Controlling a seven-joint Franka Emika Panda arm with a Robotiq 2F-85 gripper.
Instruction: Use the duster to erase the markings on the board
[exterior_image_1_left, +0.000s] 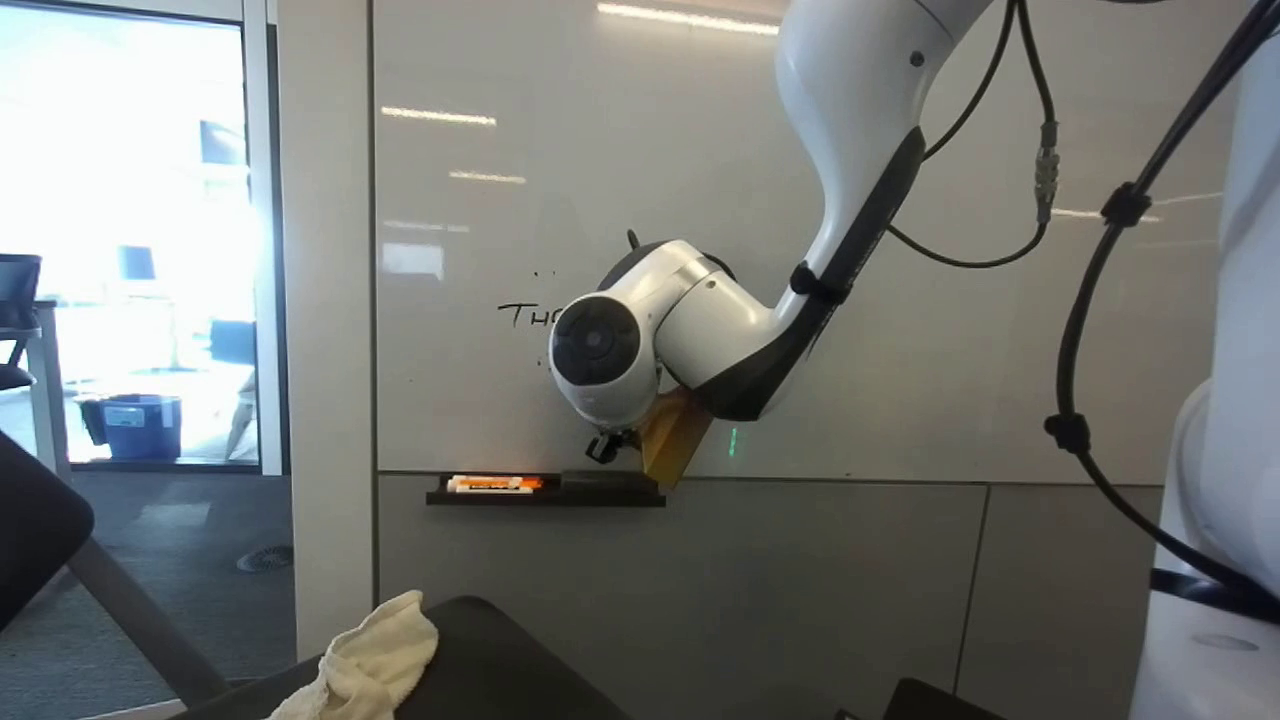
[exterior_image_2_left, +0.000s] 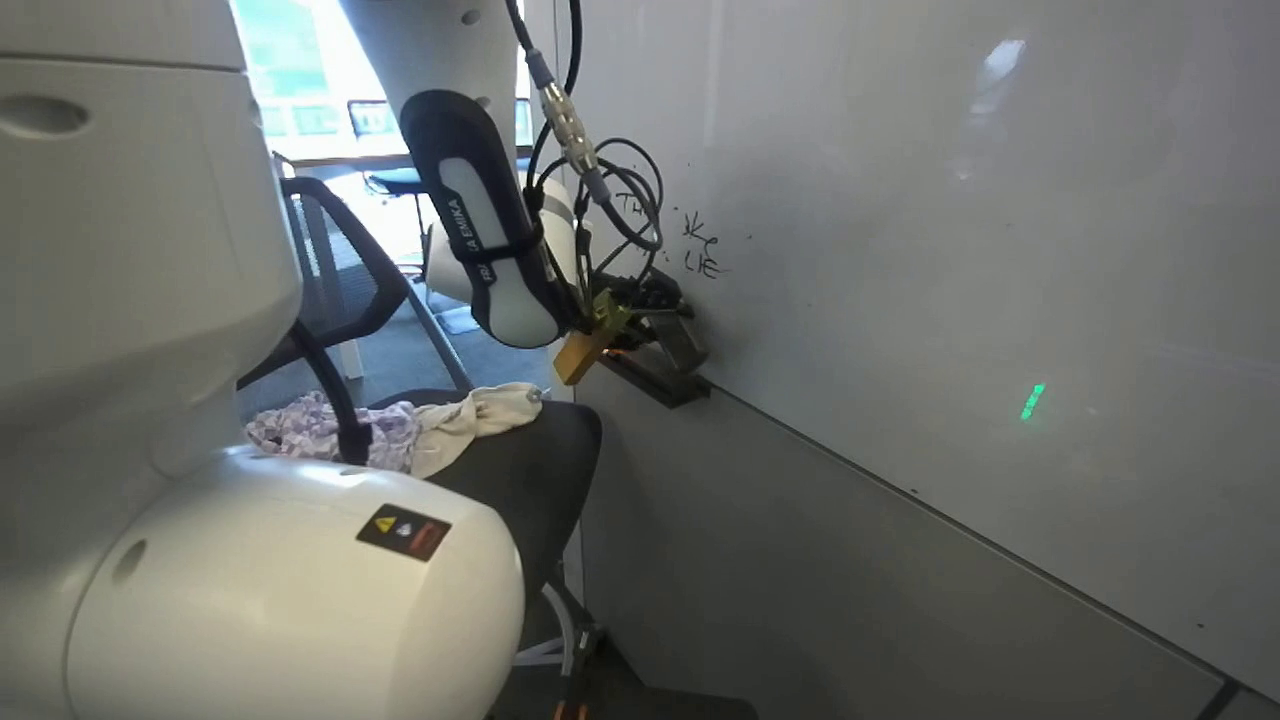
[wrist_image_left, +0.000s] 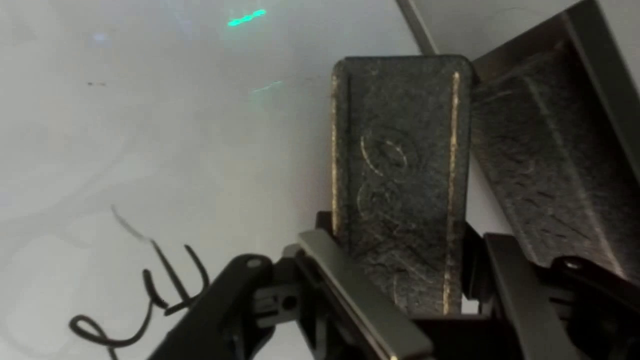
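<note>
The board (exterior_image_1_left: 460, 390) is a large white panel, also in the other views (exterior_image_2_left: 860, 250) (wrist_image_left: 200, 150). The markings are thin black words; in an exterior view my wrist hides part of them (exterior_image_1_left: 530, 315). They also show in an exterior view (exterior_image_2_left: 700, 245) and at the lower left of the wrist view (wrist_image_left: 172, 295). My gripper (wrist_image_left: 397, 237) is shut on a dark grey duster (wrist_image_left: 400, 150), one finger along each long side. In an exterior view the gripper (exterior_image_2_left: 650, 295) holds the duster (exterior_image_2_left: 680, 342) below the markings, just above the ledge. I cannot tell whether the duster touches the board.
A black ledge (exterior_image_1_left: 545, 500) holds orange-white markers (exterior_image_1_left: 495, 484) and a second dark duster (exterior_image_1_left: 605, 481), which is close beside mine in the wrist view (wrist_image_left: 545, 175). A green streak (exterior_image_2_left: 1032, 402) shows on the board. A chair (exterior_image_2_left: 540, 480) with cloths (exterior_image_2_left: 470, 425) stands below.
</note>
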